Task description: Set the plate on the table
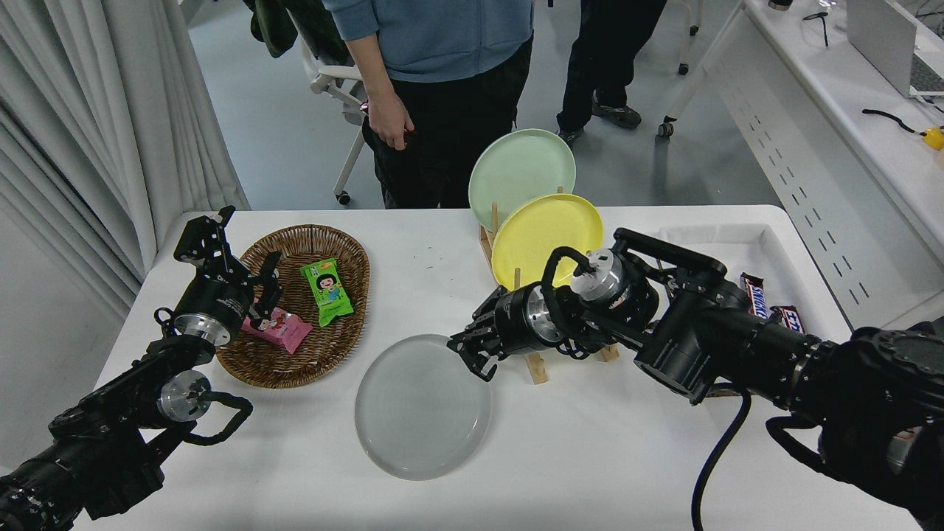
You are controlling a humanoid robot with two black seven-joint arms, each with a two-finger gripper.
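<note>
Head view showed the plate [422, 406] held above the table [590, 457], near-centre, the right gripper [472, 352] pinching its far-right rim. Placement looked nearly done; next, lower the plate to the table. The left gripper [232, 254] sat spread at the left

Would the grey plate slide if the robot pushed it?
Probably, once set down: the grey plate looks smooth but is still held above the white table. It looks rigid, so it shouldn't bend. Being flat, it's unlikely to roll.
</note>
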